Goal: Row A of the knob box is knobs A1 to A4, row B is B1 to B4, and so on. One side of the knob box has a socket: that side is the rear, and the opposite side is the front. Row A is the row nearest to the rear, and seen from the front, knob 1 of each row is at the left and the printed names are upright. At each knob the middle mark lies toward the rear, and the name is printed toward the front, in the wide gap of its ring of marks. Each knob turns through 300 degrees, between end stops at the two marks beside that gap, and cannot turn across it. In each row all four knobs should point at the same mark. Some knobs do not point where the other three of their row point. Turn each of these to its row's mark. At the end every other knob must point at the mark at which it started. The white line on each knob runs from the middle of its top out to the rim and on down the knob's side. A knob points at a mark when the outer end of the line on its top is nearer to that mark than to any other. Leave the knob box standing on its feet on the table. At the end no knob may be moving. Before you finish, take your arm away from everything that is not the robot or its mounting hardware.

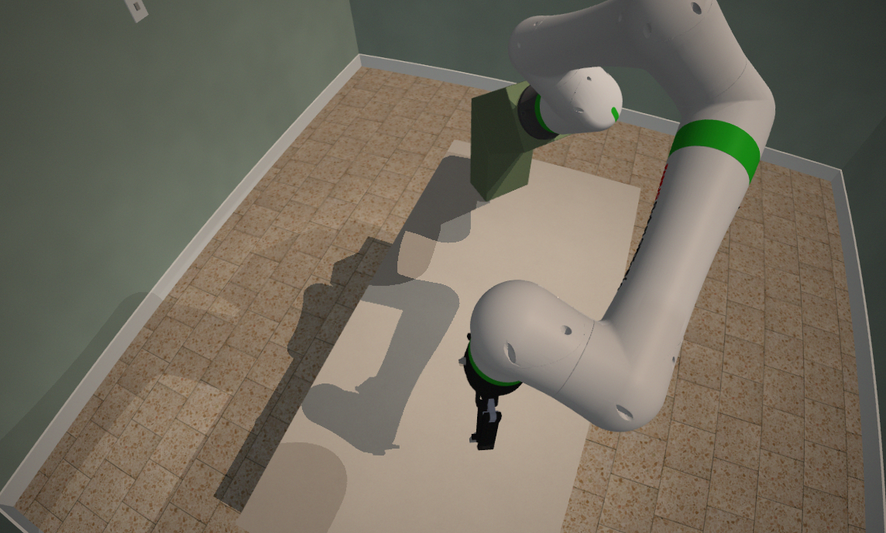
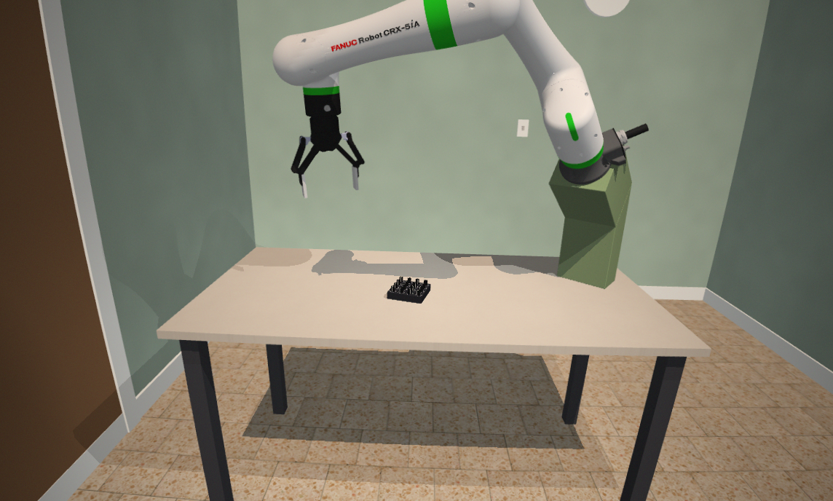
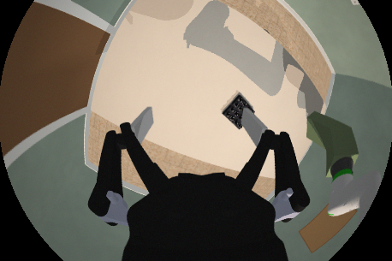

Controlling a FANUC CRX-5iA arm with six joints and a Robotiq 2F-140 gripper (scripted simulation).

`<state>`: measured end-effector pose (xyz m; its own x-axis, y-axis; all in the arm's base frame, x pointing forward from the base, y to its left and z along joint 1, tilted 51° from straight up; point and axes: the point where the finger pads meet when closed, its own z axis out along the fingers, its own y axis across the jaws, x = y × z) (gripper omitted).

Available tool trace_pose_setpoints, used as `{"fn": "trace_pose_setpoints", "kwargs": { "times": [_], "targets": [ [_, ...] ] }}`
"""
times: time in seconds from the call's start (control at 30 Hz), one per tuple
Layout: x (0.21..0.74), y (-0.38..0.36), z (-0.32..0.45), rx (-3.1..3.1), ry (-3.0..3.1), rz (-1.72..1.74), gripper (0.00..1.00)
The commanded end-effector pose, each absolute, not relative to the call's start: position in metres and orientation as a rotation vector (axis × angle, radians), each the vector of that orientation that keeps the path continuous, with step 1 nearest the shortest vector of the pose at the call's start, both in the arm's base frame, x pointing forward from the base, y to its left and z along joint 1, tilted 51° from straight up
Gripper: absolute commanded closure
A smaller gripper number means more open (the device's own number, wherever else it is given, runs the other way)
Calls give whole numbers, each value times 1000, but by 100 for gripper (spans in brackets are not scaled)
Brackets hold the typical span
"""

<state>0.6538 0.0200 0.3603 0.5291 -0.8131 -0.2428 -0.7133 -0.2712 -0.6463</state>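
The knob box (image 2: 406,290) is a small black box with several black knobs, standing near the middle of the beige table. It also shows in the wrist view (image 3: 237,110), small and far below; the knob lines and names are too small to read. In the top view the arm hides the box. My gripper (image 2: 328,175) hangs high above the table, to the left of the box, fingers spread wide and empty. It also shows in the wrist view (image 3: 199,124) and in the top view (image 1: 486,430).
The green pedestal (image 2: 589,230) carrying the arm's base stands at the table's back right corner. The table (image 2: 432,304) has edges on all sides over a tiled floor. Walls stand close behind and to the left.
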Motion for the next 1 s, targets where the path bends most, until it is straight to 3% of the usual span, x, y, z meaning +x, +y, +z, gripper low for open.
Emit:
{"fn": "trace_pose_setpoints", "kwargs": {
  "times": [0.0,0.97],
  "targets": [
    [652,48,329,-2084,1084,-206,0],
    [571,169,136,-2237,411,-466,0]
  ]
}}
